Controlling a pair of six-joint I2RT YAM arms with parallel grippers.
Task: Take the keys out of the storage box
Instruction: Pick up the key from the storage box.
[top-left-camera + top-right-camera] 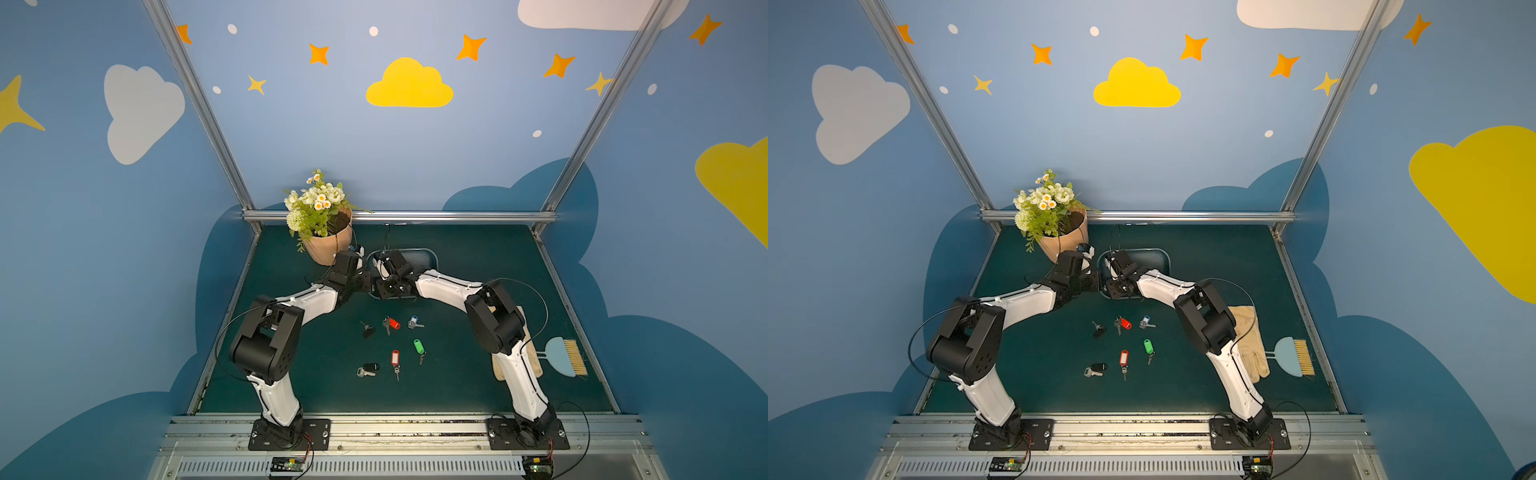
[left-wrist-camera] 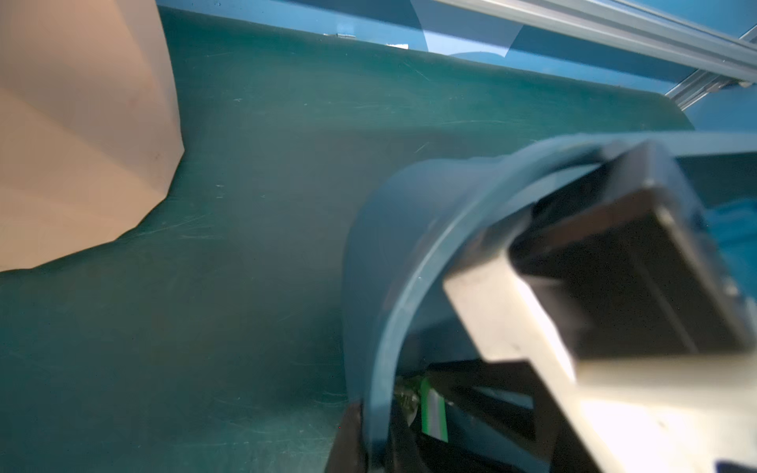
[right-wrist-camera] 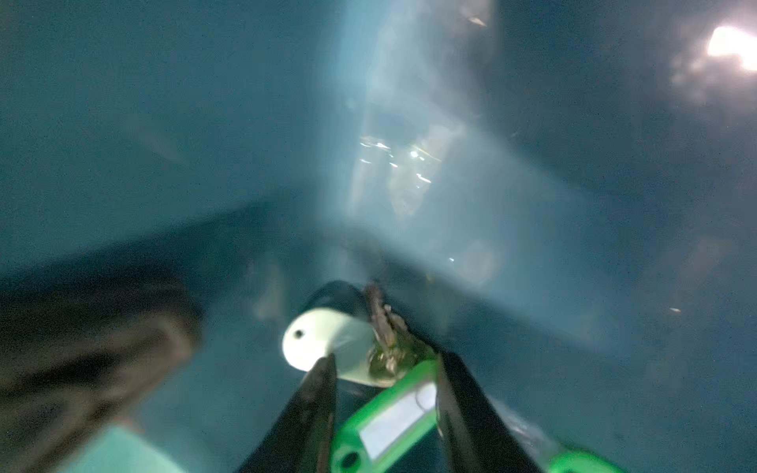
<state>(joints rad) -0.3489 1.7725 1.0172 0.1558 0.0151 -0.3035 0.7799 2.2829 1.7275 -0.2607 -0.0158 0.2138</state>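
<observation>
The blue-grey storage box (image 1: 419, 255) stands at the back middle of the green mat, half hidden under my right arm. My left gripper (image 2: 368, 430) is shut on the box's rim (image 2: 393, 327) at its left end, beside the flowerpot. My right gripper (image 3: 385, 364) reaches down inside the box, its two dark fingers closed in on a green-tagged key (image 3: 389, 417). A white tag (image 3: 323, 344) and metal keys (image 3: 385, 327) lie just ahead of the fingers. Several keys lie on the mat in front: red (image 1: 391, 324), whitish-blue (image 1: 414, 322), green (image 1: 419, 348), black (image 1: 368, 369).
A peach flowerpot (image 1: 328, 245) with flowers stands close to the box's left end, next to my left gripper (image 1: 357, 251). A cream glove (image 1: 1250, 340) and a light blue hand brush (image 1: 565, 357) lie at the right. An aluminium rail (image 1: 399, 216) bounds the back.
</observation>
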